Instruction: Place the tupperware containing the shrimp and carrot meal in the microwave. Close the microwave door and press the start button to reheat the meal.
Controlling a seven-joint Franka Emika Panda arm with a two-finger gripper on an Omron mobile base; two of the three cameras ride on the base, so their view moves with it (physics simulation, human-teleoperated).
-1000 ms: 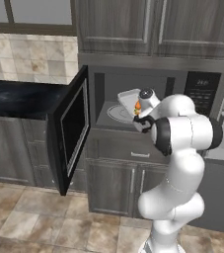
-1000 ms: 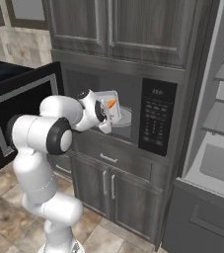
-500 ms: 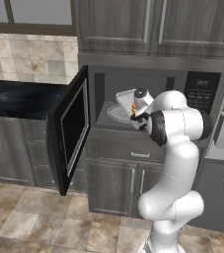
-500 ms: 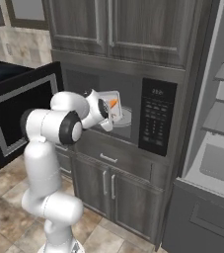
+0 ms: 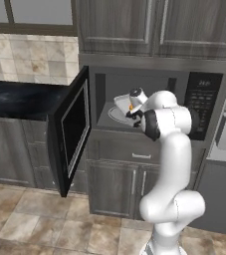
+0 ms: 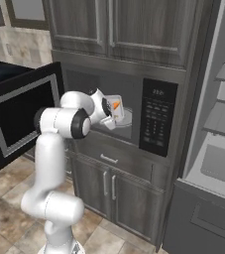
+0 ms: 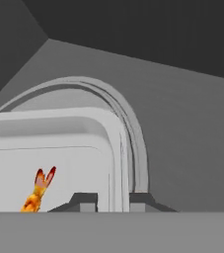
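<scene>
Pale rounded tupperware (image 7: 59, 148) tilted, rim pinched by hand (image 7: 112, 200), orange shrimp (image 7: 38, 190) inside

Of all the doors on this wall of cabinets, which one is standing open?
The microwave door, black-framed with a dark glass window, swung out to the left of the cavity. The wood-grain cabinet doors above and below are shut flat.

Even, soft rendered light without glare or hard shadows; the microwave (image 5: 149, 99) cavity sits dim, textures slightly blurry.
</scene>
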